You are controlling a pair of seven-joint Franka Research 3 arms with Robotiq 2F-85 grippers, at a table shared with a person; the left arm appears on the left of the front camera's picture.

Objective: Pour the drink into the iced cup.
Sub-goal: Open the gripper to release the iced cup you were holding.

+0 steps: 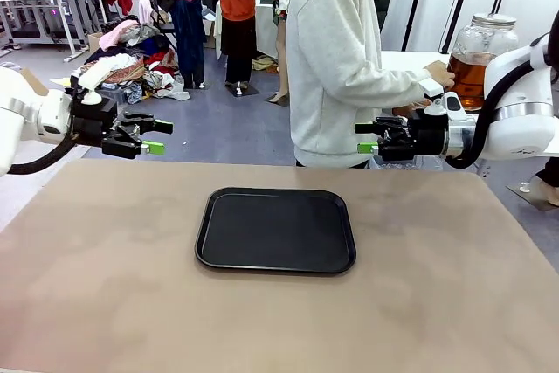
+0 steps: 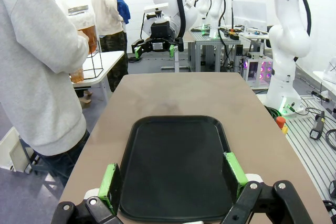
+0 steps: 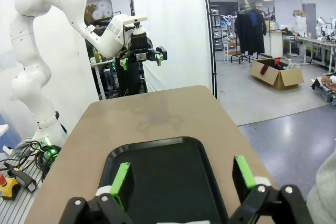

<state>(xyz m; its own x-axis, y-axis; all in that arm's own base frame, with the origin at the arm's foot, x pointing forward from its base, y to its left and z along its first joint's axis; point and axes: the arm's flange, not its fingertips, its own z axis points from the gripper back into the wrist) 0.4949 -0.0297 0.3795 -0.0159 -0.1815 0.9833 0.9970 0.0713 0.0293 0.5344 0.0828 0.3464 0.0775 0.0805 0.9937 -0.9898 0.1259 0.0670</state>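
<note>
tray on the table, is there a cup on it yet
No, the black tray lies bare on the table, with no cup or anything else on it.

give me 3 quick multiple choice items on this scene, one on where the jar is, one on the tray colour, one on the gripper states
1. Where is the jar of drink?
A. on the tray
B. on a side table beyond the brown table, at the person's hand
C. in the right gripper

2. What colour is the tray?
A. black
B. white
C. red

3. How do the left gripper and right gripper stand?
A. both shut
B. both open, holding nothing
C. left open, right shut

Answers: 1 B, the person's hand is at it; 2 A, dark all over; 3 B, green pads apart, nothing between.
</note>
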